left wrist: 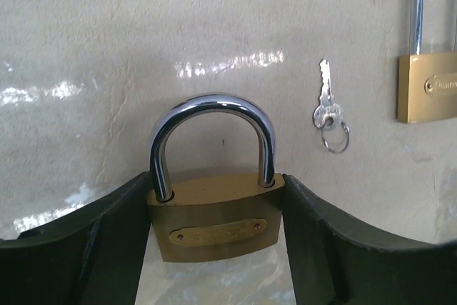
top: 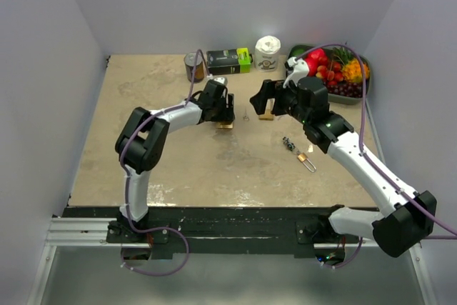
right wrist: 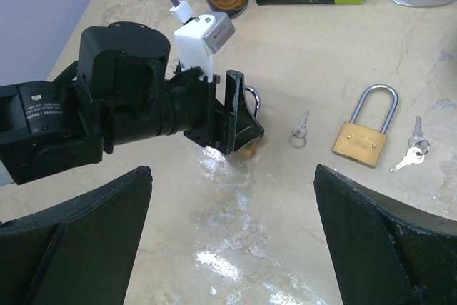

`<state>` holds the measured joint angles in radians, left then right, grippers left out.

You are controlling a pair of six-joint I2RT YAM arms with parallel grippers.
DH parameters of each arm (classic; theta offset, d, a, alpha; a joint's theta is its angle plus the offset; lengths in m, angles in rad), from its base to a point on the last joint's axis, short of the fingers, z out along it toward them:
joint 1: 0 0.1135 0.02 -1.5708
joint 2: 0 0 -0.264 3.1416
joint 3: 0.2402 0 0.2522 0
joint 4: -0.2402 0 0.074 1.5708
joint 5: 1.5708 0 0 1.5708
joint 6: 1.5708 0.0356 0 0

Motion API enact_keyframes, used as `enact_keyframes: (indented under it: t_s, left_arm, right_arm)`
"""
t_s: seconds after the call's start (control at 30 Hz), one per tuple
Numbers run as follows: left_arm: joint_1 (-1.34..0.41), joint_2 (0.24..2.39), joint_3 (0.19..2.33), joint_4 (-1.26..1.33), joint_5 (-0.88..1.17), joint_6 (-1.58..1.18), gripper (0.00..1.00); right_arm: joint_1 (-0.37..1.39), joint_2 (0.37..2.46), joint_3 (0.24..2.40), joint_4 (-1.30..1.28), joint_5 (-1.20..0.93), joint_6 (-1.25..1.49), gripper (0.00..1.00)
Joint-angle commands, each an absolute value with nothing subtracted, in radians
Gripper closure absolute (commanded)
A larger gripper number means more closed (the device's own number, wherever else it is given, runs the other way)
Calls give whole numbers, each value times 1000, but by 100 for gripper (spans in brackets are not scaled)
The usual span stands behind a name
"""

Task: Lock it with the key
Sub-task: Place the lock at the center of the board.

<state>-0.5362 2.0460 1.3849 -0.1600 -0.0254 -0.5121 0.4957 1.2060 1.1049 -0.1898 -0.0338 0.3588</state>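
On the bench (top: 178,169) you have one half of the job set up and the other half not begun. Your left arm reaches to the middle of the bench, and its end effector (top: 221,115) is clenched on the brass body of the padlock (left wrist: 214,226), one finger pressed against each side, with the chrome shackle pointing away toward 12 o'clock in the left wrist view. Both shackle legs look seated in the body, though you cannot tell from here whether it is latched, and the keyway is hidden. Your right end effector (top: 265,103) hangs released, jaws wide and holding nothing, above the bench just off the padlock's 3 o'clock in the top view. A second padlock (right wrist: 364,141) lies flat beneath it, untouched. One key (left wrist: 326,108) lies loose on the bench between the two padlocks, at about 2 o'clock of the held one in the left wrist view, touching neither. By my reading, the steadying grip is done. Picking up the key, inserting it and turning it all remain.
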Motion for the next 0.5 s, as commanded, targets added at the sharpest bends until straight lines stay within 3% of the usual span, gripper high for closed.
enact_keyframes:
  t_s: [0.0, 0.47]
  left_arm:
    - [-564, 2095, 1471, -65, -94, -534, 100]
    - [-574, 2273, 1623, -184, -241, -597, 95]
  right_arm:
    - [485, 1203, 1120, -195, -2, 333, 1]
    - [456, 1218, 1140, -215, 29, 314, 1]
